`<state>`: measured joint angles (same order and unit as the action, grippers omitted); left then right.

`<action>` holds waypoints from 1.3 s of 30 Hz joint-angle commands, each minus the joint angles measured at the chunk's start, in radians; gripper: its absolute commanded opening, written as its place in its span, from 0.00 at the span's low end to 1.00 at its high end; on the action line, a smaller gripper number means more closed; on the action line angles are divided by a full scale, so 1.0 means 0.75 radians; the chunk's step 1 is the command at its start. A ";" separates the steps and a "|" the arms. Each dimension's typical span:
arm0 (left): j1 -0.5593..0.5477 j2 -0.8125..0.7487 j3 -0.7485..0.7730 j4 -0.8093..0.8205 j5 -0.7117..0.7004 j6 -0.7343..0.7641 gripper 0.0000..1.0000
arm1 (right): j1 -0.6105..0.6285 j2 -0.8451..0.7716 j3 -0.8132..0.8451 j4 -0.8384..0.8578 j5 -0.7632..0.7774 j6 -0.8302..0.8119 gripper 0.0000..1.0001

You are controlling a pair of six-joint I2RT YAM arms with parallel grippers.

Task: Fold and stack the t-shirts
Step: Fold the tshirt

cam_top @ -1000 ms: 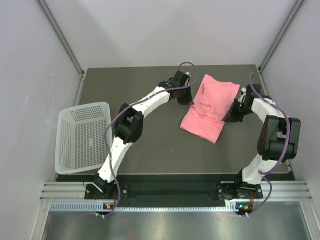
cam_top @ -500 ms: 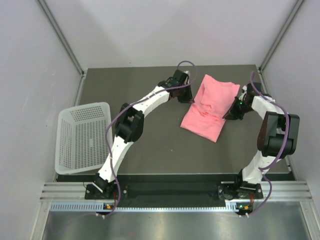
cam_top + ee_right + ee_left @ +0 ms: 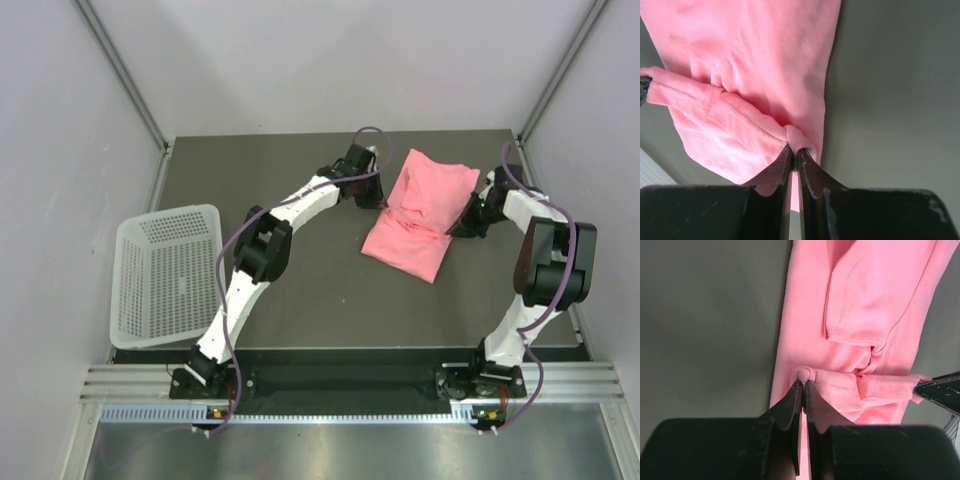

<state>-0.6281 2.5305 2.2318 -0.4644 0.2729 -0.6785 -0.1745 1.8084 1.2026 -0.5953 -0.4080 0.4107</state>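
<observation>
T-shirt [image 3: 420, 215]: salmon-pink, thin soft fabric, a rumpled oblong lying just right of centre on the dark matte table [image 3: 300, 300]. Left gripper [image 3: 803, 384] is clenched on a small pucker at one long edge. Right gripper [image 3: 794, 150] pinches a fold at the opposite edge (stitched hem just beside it). White perforated basket [image 3: 165, 275] sits well apart, left.

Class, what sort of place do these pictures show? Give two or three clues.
Probably a robot lab test cell: a dark grey tabletop boxed in by plain pale walls, two white robot arms bolted to a metal rail, and one salmon-pink t-shirt as prop.
</observation>
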 commanded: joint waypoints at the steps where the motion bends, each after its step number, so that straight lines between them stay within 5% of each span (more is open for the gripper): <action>1: 0.005 0.009 0.080 0.102 0.031 -0.003 0.08 | -0.031 0.017 0.084 0.051 0.008 0.013 0.07; 8: 0.009 0.040 0.111 0.116 0.039 -0.003 0.09 | -0.035 0.082 0.125 0.043 -0.006 0.013 0.10; 10: 0.009 0.050 0.125 0.108 0.041 0.003 0.18 | -0.037 0.104 0.137 0.035 -0.002 0.013 0.15; 14: 0.017 0.046 0.182 -0.010 0.002 0.088 0.52 | -0.037 0.100 0.166 0.002 0.039 0.001 0.34; 17: 0.044 -0.015 0.178 -0.102 -0.043 0.139 0.62 | -0.037 0.086 0.233 -0.075 0.114 -0.040 0.43; 23: 0.077 -0.261 0.074 -0.284 -0.188 0.272 0.64 | 0.057 -0.038 0.384 -0.266 0.366 -0.112 0.52; 33: 0.079 -0.890 -0.699 -0.285 -0.194 0.340 0.62 | 0.541 -0.051 0.339 -0.227 0.607 0.147 0.61; 39: 0.077 -1.069 -1.006 -0.262 -0.100 0.314 0.61 | 0.615 0.082 0.389 -0.217 0.789 0.303 0.59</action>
<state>-0.5674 1.7584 1.5616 -0.6712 0.1535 -0.4461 0.2882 1.8359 1.4601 -0.7670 0.0532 0.5442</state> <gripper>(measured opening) 0.611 0.596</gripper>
